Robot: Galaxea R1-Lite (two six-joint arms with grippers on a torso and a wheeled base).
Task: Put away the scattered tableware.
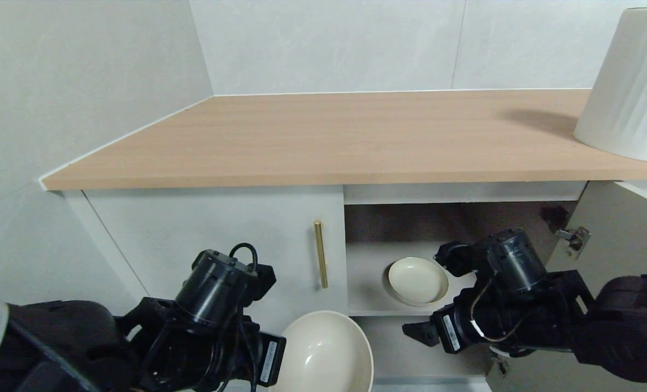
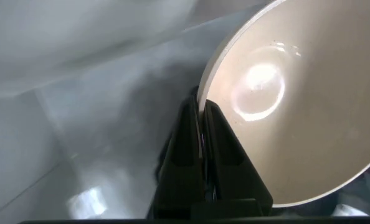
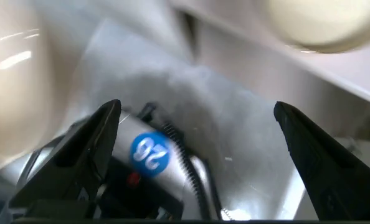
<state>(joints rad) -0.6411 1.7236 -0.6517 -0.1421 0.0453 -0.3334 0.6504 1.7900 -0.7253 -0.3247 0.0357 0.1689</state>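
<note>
A large cream bowl [image 1: 323, 354] hangs low in front of the cabinet, with my left gripper [image 1: 278, 356] shut on its rim. In the left wrist view the two fingers [image 2: 186, 146] pinch the edge of that bowl [image 2: 297, 106]. A smaller cream bowl [image 1: 417, 280] rests on the shelf [image 1: 364, 277] inside the open cabinet bay. My right gripper [image 1: 419, 332] sits just below and in front of that shelf, open with nothing between its fingers [image 3: 104, 143]. From the right wrist the shelf bowl [image 3: 316, 22] and the held bowl [image 3: 10, 81] both appear at the edges.
The left cabinet door [image 1: 220, 239] is closed and carries a gold handle [image 1: 320, 253]. The right door [image 1: 617, 239] swings open beside my right arm. A white ribbed lampshade [image 1: 628, 87] stands on the wooden countertop [image 1: 329, 136]. A wall closes the left side.
</note>
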